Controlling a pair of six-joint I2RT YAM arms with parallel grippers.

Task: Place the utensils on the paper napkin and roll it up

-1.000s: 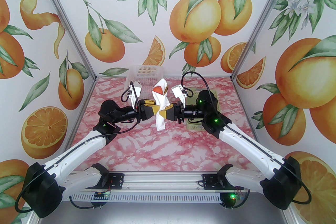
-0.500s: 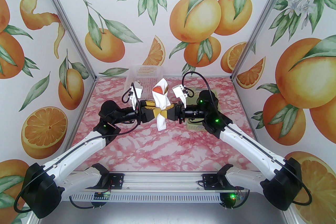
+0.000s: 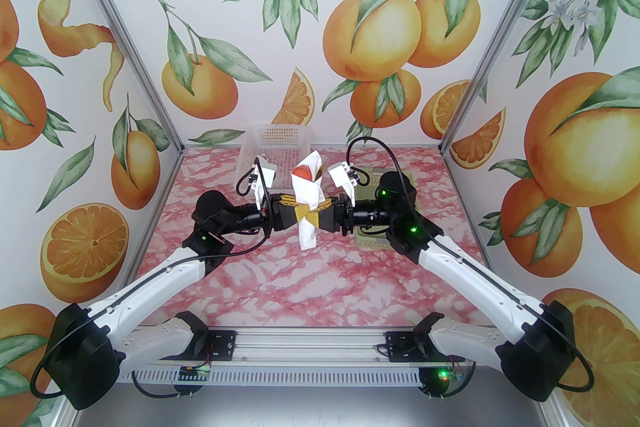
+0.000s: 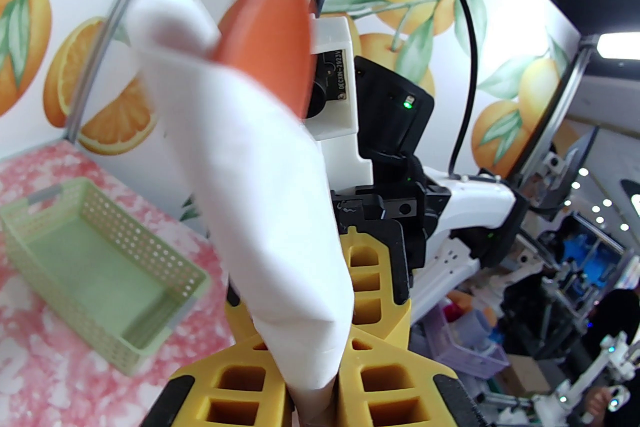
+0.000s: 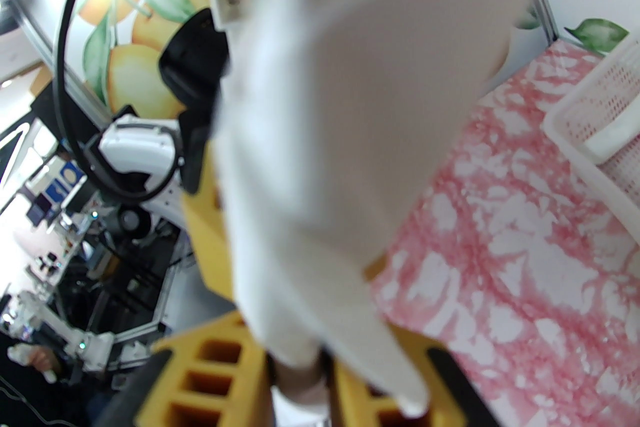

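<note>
Rolled paper napkin (image 3: 306, 199), red-orange spoon (image 3: 300, 172) peeking from its top, stands upright in mid-air above the pink tabletop (image 3: 300, 275). The left claw (image 4: 312, 355) pinches its lower part; the right claw (image 5: 300, 360) flanks it, grip unclear.

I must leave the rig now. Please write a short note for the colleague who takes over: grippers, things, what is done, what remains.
Left gripper: shut on the lower part of the napkin roll.
Right gripper: around the same roll from the other side; the blurred view does not show whether it grips.
Things: the roll stands upright in the air above the table. The spoon shows at its open top; other utensils are hidden.
Done: napkin rolled, at least the spoon inside.
Left: probably only setting the roll down, perhaps in the white basket.
</note>
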